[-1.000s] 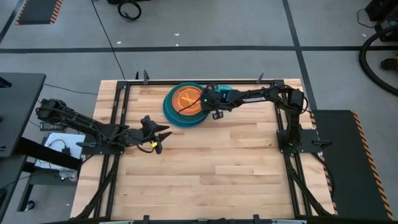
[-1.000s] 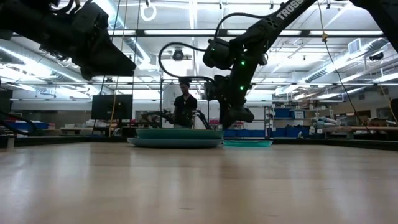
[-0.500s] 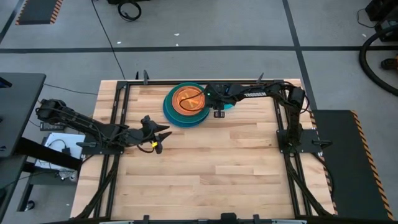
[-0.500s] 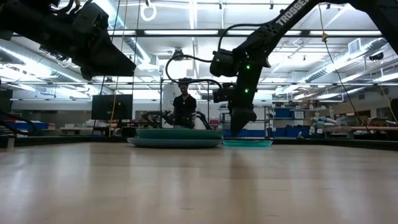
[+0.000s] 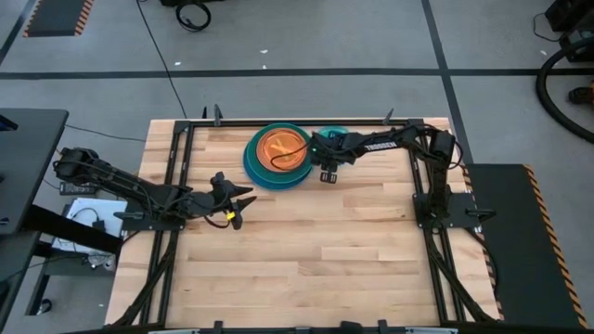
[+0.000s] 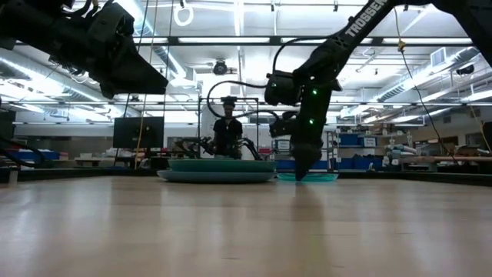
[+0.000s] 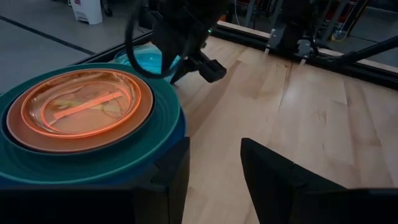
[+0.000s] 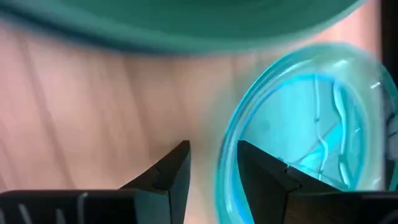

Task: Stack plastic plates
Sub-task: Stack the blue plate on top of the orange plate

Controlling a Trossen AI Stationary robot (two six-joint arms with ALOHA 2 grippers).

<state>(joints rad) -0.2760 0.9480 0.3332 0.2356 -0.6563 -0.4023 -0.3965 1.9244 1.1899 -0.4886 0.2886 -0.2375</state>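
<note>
Our right gripper (image 8: pixel 208 163) has dropped from above the stack (image 5: pixel 276 156) to the cyan plate (image 8: pixel 305 124); its part-open fingers seemingly straddle the rim, gripping nothing yet.

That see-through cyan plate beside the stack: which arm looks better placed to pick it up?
The right. Its gripper hangs open right at the cyan plate, fingers straddling the rim. The left gripper waits farther off, beyond the stack.
</note>
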